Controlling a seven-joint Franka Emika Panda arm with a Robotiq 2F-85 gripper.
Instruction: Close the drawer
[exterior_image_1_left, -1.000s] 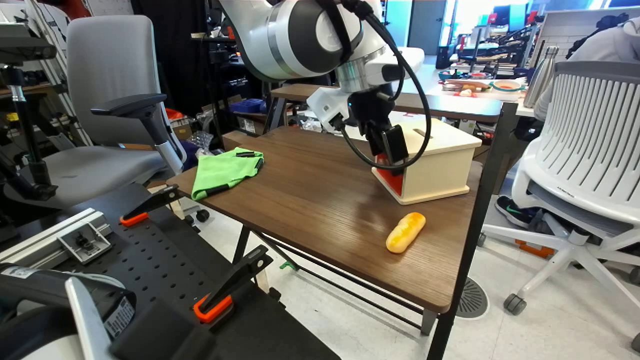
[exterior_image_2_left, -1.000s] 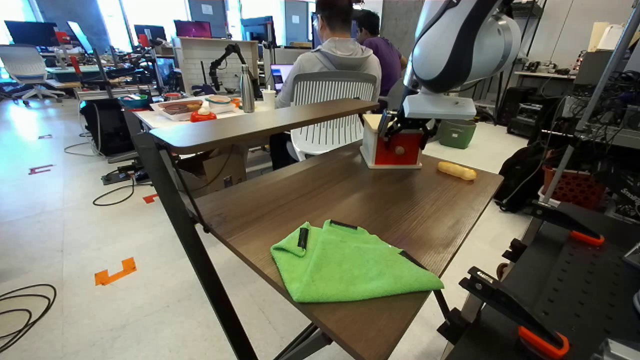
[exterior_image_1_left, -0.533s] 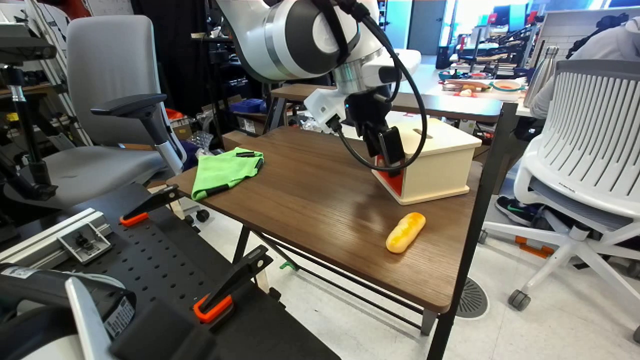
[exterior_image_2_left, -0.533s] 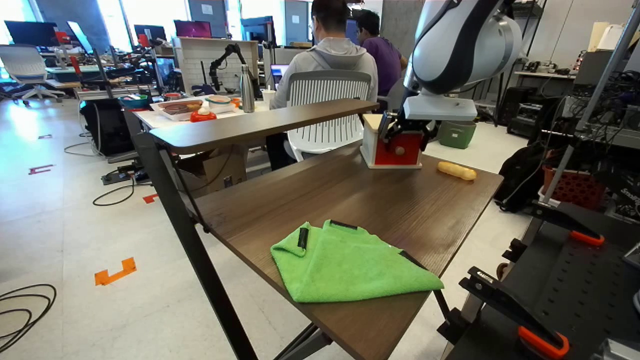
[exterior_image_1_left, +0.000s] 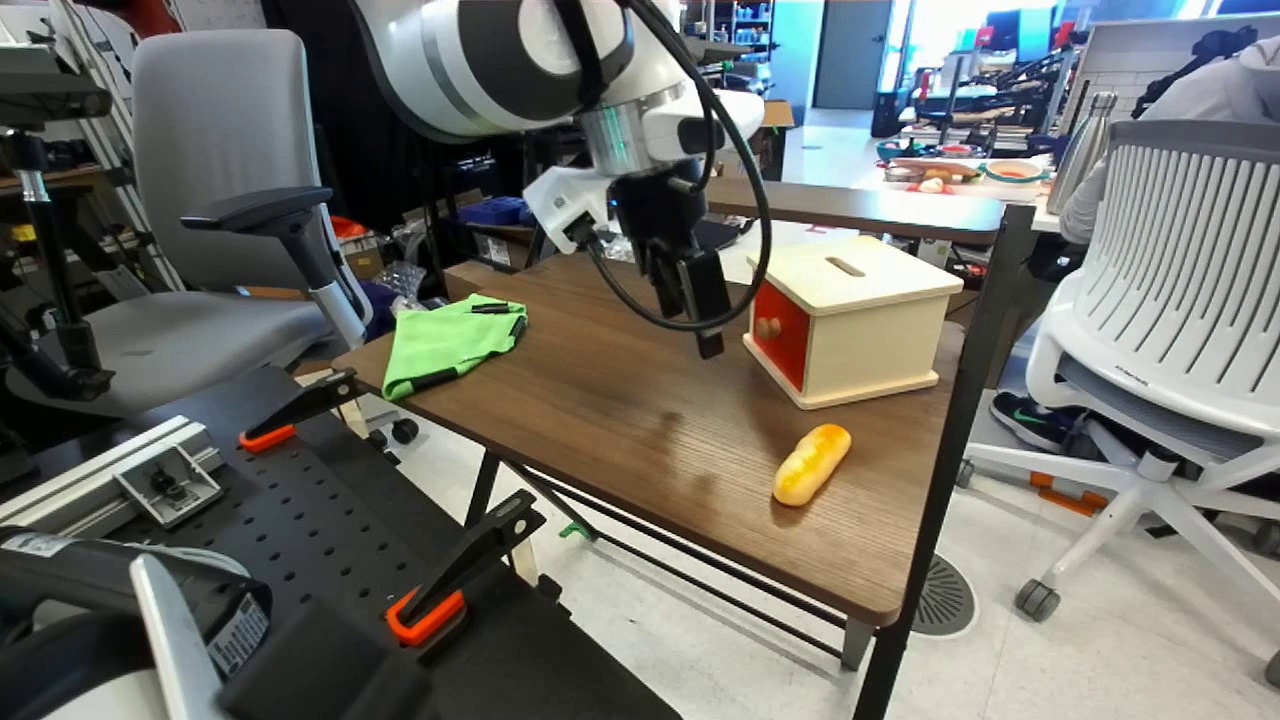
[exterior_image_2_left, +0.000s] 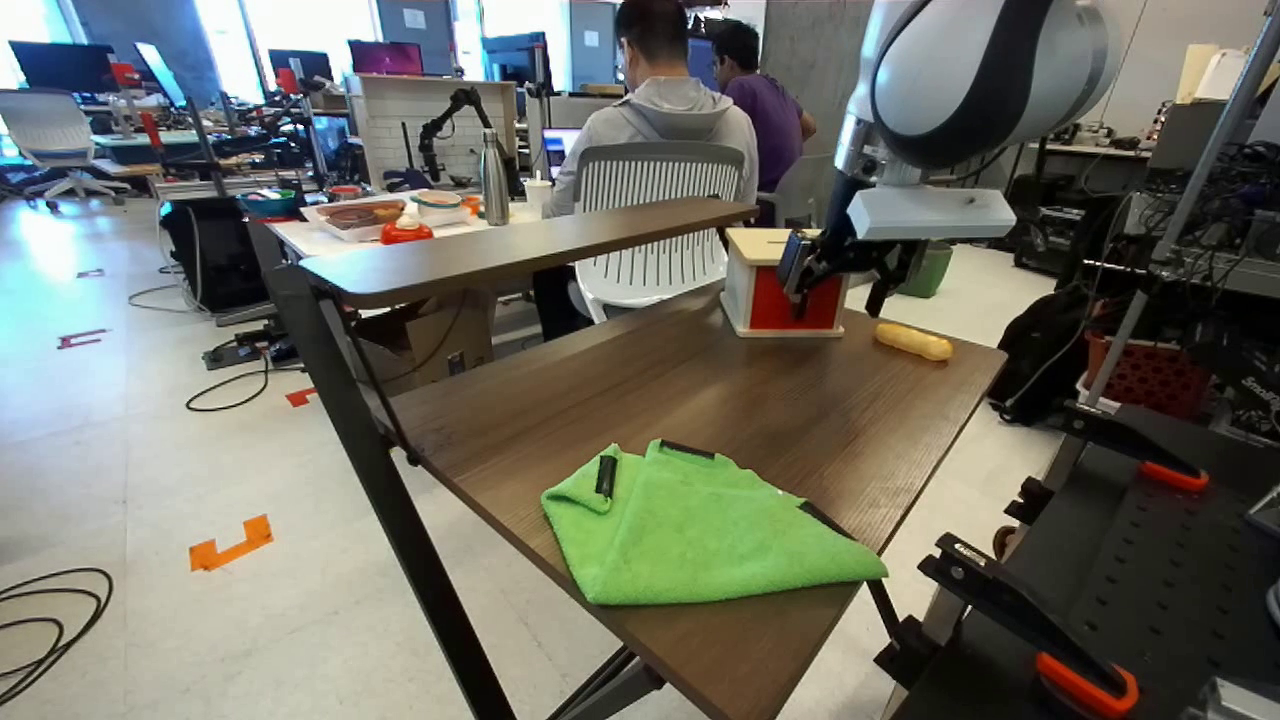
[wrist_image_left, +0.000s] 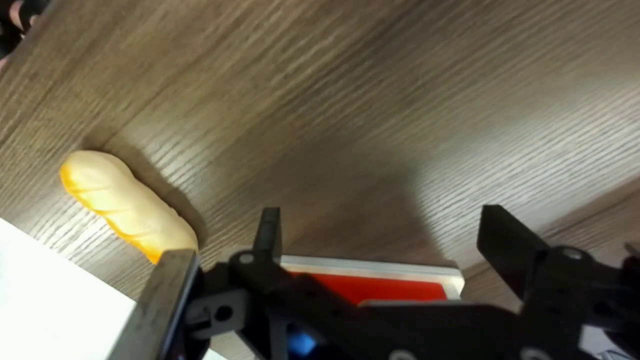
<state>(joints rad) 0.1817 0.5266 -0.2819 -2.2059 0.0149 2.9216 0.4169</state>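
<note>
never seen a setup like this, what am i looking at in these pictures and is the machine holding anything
The machine is a robot arm ending in a black, two-fingered gripper. Two views are taken from outside the robot; the third is taken from its wrist, looking down past the gripper. On the brown table are a pale box with a red drawer, a bread-like roll and a green cloth. The drawer looks closed. Nothing is held: the gripper is open, with only space between its two sides.
</note>
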